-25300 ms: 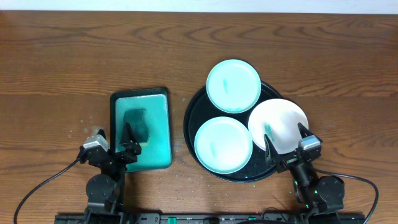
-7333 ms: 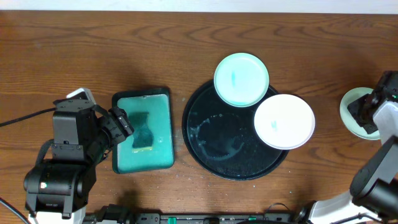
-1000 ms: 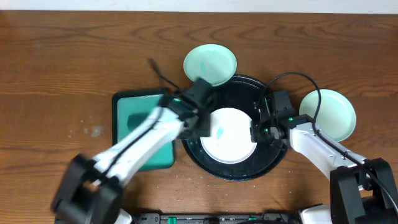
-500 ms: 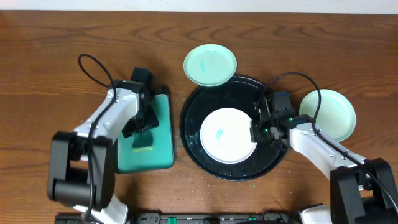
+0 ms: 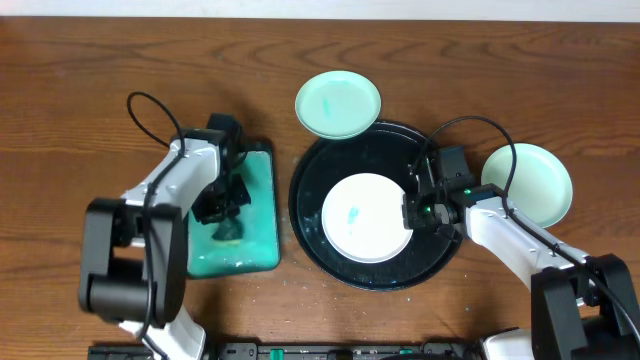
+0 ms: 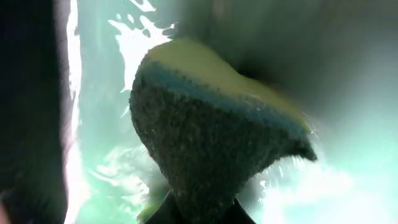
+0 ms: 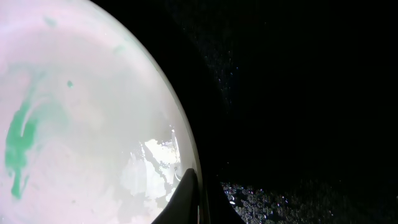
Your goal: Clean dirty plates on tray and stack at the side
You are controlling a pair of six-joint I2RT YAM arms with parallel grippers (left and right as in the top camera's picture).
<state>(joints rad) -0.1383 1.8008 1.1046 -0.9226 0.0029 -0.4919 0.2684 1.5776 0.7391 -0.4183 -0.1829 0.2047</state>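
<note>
Overhead, a brown wood-grain desk (image 5: 100,70) fills the frame. Right of centre sits the black tray (image 5: 315,245), wet with droplets, carrying a white plate (image 5: 366,218) with a green smear; the right gripper (image 5: 412,212) pinches its rim. Two mint plates (image 5: 338,104) (image 5: 535,182) lie off-tray. At centre left, the left gripper (image 5: 226,205) pinches a sponge (image 6: 211,149) over a teal basin (image 5: 255,250).
</note>
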